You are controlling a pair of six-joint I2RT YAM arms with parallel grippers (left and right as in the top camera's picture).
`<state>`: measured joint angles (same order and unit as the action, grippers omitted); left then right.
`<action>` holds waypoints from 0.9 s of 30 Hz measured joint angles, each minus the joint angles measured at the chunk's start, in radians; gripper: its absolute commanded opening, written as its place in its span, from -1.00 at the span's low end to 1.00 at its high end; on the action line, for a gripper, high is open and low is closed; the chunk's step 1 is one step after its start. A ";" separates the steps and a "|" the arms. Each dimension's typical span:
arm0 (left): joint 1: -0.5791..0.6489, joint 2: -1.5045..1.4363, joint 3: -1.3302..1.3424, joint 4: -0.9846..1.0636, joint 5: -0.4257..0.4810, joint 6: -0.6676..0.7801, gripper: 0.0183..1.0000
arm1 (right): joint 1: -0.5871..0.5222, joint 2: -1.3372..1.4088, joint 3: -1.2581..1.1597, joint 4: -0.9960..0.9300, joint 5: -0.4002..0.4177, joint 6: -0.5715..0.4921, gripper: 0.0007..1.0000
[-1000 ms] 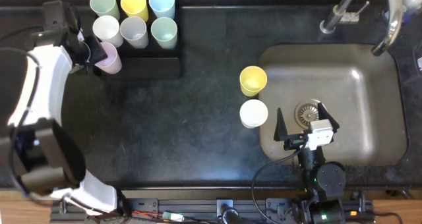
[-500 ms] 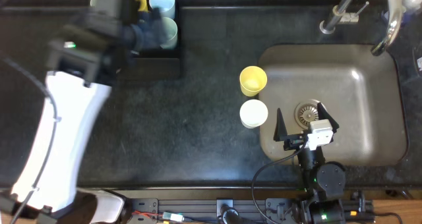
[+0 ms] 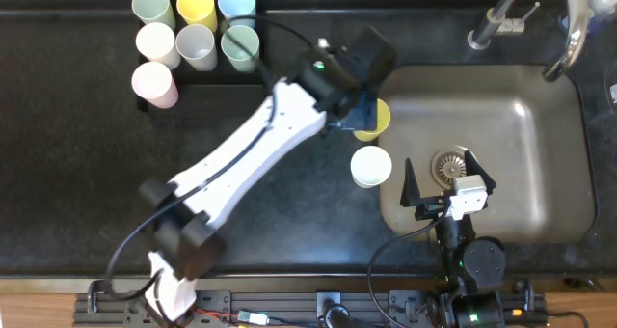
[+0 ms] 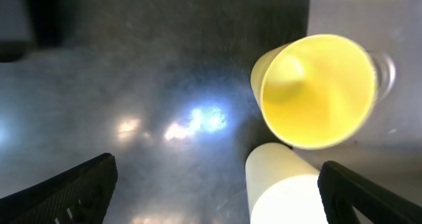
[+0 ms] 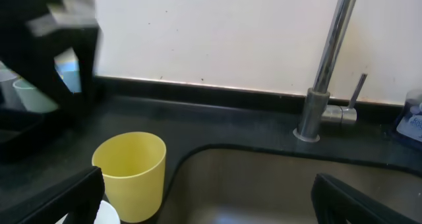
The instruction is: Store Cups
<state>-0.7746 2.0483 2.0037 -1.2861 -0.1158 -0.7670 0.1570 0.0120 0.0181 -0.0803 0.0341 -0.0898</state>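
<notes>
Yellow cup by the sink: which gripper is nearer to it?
Left. The left gripper hovers above the counter right beside the yellow cup; the right gripper is over the sink, past the white cup.

From above, the left arm (image 3: 289,121) covers most of the yellow cup (image 3: 382,121), leaving a sliver of rim. The white cup (image 4: 290,188) is cut off by the left wrist view's edge; the right wrist view shows that arm as a dark blur

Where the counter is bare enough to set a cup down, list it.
Bare: the counter in front of the tray; the tray's front row beside the pink cup; the sink's far half, toward the faucet. Crowded: the sink's left rim, with yellow cup, white cup and left gripper.
</notes>
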 measured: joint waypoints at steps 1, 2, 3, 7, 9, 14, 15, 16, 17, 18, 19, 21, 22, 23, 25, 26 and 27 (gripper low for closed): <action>-0.003 0.020 0.000 0.008 0.007 -0.003 0.92 | 0.000 0.000 0.000 0.001 0.000 0.000 1.00; -0.003 0.039 0.000 0.020 0.013 -0.005 0.89 | 0.000 0.000 0.000 0.000 0.000 -0.001 1.00; -0.003 0.054 0.000 0.032 0.019 -0.006 0.86 | 0.000 0.000 0.000 0.000 0.000 -0.001 1.00; -0.003 0.094 0.000 0.076 0.041 -0.003 0.83 | 0.000 0.000 0.000 0.000 0.001 0.000 1.00; -0.003 0.107 0.000 0.086 0.047 -0.001 0.80 | 0.000 0.000 0.000 0.000 0.000 -0.001 1.00; -0.003 0.146 0.000 0.117 0.055 0.007 0.30 | 0.000 0.000 0.000 0.000 0.000 0.000 0.99; -0.003 0.155 0.000 0.121 0.056 0.010 0.17 | 0.000 0.000 0.000 0.000 0.000 0.000 1.00; -0.003 0.163 0.000 0.123 0.058 0.011 0.03 | 0.000 0.000 0.000 0.000 0.000 -0.001 1.00; -0.003 0.169 0.000 0.124 0.060 0.012 -0.11 | 0.000 0.000 0.000 0.000 0.000 -0.001 1.00; -0.003 0.175 0.000 0.125 0.060 0.013 -0.20 | 0.000 0.000 0.000 0.000 0.000 -0.001 1.00; -0.003 0.179 0.000 0.127 0.060 0.009 -0.28 | 0.000 0.000 0.000 0.000 0.000 0.000 1.00; -0.003 0.180 0.000 0.131 0.060 0.013 -0.47 | 0.000 0.000 0.000 0.000 0.000 -0.001 0.99; -0.003 0.180 0.000 0.132 0.060 0.012 -0.61 | 0.000 0.000 0.000 0.000 0.000 0.000 1.00; -0.003 0.180 0.000 0.133 0.060 0.013 -0.73 | 0.000 0.000 0.000 0.000 0.000 0.000 1.00; -0.003 0.180 0.000 0.135 0.060 0.013 -0.96 | 0.000 0.000 0.000 0.000 0.000 -0.001 1.00; -0.003 0.180 0.000 0.139 0.061 0.017 -0.96 | 0.000 0.000 0.000 0.000 0.000 -0.001 1.00; -0.003 0.180 0.000 0.150 0.065 0.020 -0.96 | 0.000 0.000 0.000 0.000 0.000 -0.001 1.00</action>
<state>-0.7773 2.2280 2.0041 -1.1358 -0.0509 -0.7471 0.1570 0.0120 0.0181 -0.0803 0.0345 -0.0906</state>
